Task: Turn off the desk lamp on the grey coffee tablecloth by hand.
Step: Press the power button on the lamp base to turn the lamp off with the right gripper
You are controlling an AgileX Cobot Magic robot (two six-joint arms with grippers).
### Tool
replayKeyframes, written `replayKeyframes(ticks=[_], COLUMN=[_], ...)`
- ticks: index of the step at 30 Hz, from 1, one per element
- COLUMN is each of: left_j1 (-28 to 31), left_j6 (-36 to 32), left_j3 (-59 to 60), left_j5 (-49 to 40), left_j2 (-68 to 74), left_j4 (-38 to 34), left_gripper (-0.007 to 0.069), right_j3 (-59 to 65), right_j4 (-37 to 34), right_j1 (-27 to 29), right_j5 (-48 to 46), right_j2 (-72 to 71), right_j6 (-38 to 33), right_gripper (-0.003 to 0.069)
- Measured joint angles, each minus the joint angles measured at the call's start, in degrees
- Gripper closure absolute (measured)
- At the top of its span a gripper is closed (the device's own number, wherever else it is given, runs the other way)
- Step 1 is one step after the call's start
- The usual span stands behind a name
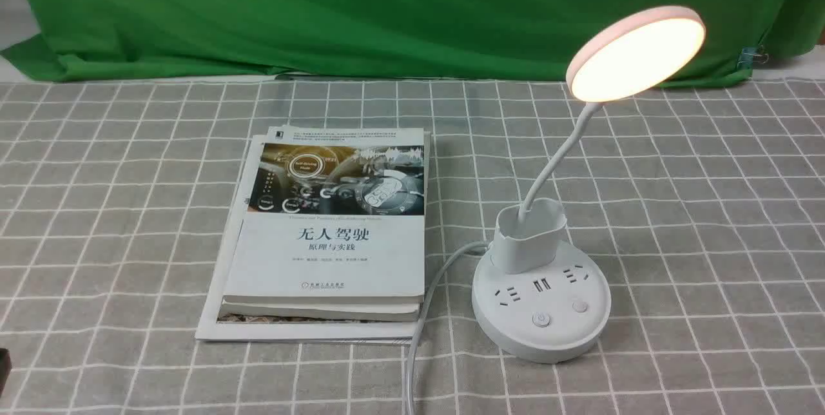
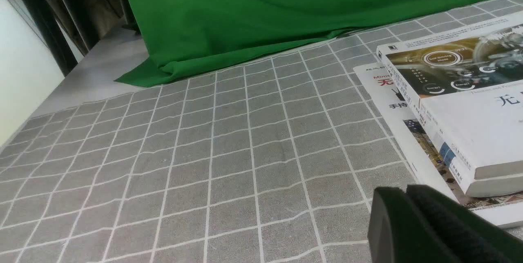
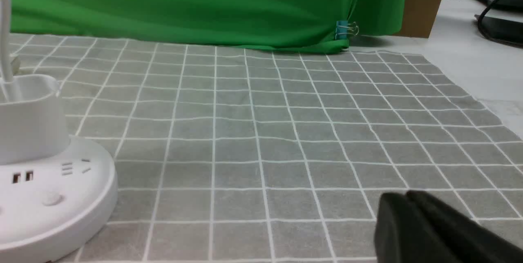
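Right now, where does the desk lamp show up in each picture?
Front view: the desk lamp stands right of centre, lit, right of the books.
Left wrist view: not in it.
Right wrist view: only its base, cup and lower neck, cut off at the frame's edge.
Shared: the green backdrop cloth.

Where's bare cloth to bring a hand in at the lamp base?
Widest bare tablecloth lies right of the desk lamp, out to the cloth's edge. Another open stretch sits left of the book stack. Crowded: the gap between books and lamp, where the cord runs.
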State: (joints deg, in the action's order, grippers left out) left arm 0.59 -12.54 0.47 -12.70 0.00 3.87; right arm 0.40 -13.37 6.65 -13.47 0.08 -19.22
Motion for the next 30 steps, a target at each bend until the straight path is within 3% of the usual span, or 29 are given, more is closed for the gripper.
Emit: replayKeyframes(ticks=[24, 30], left_j1=[0.0, 0.0], left_j6=[0.0, 0.0], left_j3=[0.0, 0.0], left_j5=[0.0, 0.0], left_j2=[0.0, 0.0], left_j4=[0.0, 0.0], left_gripper=[0.0606, 0.0606], right_j3=[0.0, 0.0], right_j4=[0.0, 0.0], right_j1=[0.0, 0.0], right_j5=[0.8, 13.5], right_j2=[0.0, 0.0], right_j6=[3.0, 5.3], right_gripper=[0.0610, 0.0610])
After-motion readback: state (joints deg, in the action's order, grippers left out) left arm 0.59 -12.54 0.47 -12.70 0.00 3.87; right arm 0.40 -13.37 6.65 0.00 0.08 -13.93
